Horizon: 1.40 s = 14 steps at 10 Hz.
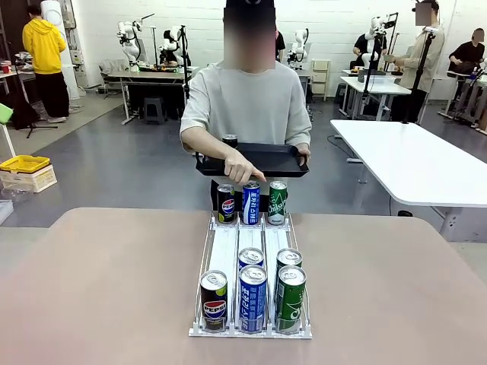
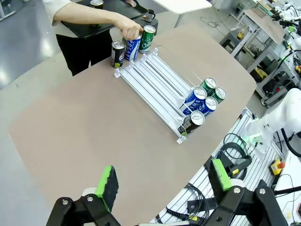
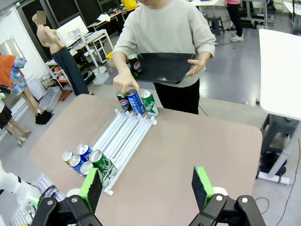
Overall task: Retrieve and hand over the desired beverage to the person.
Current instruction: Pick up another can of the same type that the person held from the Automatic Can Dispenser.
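Across a brown table (image 1: pixel 99 289), a person (image 1: pixel 245 106) touches the far blue can (image 1: pixel 250 207) in a white rack (image 1: pixel 226 251). The nearer blue can (image 1: pixel 253 300) is probably rigid, slick and fairly heavy; grasp mid-body. Left gripper (image 2: pixel 163 176) and right gripper (image 3: pixel 146 181) spread wide, empty.

You'll find the Pepsi logo on the black can (image 1: pixel 214 302) at the rack's (image 1: pixel 225 251) seven o'clock; the blue can (image 1: pixel 253 298) at six o'clock bears white vertical lettering, too small to read.

A rack (image 1: pixel 228 251) lies mid-bench (image 1: pixel 99 289), lengthwise toward the person (image 1: pixel 247 103) behind the far edge. Three far cans (image 1: pixel 251 203) stand across its far end and five near cans (image 1: pixel 253 298) at its near end. The person's hand (image 1: pixel 242 169) touches the middle far can, and a tray (image 1: pixel 266 158) bearing one can (image 1: pixel 230 140) is just behind them.
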Each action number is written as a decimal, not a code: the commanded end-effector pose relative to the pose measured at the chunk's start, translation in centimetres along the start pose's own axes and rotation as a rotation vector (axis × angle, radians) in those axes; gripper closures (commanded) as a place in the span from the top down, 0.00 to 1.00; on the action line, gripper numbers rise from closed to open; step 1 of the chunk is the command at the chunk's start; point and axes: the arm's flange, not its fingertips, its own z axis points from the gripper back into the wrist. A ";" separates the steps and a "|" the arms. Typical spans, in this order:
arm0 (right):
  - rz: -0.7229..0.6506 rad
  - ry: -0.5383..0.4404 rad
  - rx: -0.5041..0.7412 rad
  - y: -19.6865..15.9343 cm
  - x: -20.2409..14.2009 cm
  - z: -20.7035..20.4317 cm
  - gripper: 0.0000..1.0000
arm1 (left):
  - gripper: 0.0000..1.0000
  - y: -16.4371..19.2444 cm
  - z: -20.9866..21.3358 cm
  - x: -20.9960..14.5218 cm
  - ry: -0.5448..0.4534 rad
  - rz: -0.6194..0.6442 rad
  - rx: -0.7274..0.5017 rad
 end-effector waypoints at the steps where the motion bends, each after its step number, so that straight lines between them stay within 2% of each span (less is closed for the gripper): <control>1: 0.008 -0.008 0.023 -0.1 -0.1 -0.2 1.00 | 1.00 0.0 0.0 0.0 -0.006 -0.019 -0.006; 14: 0.008 -0.008 0.023 -0.1 -0.1 -0.2 1.00 | 1.00 0.0 0.0 0.0 -0.006 -0.019 -0.006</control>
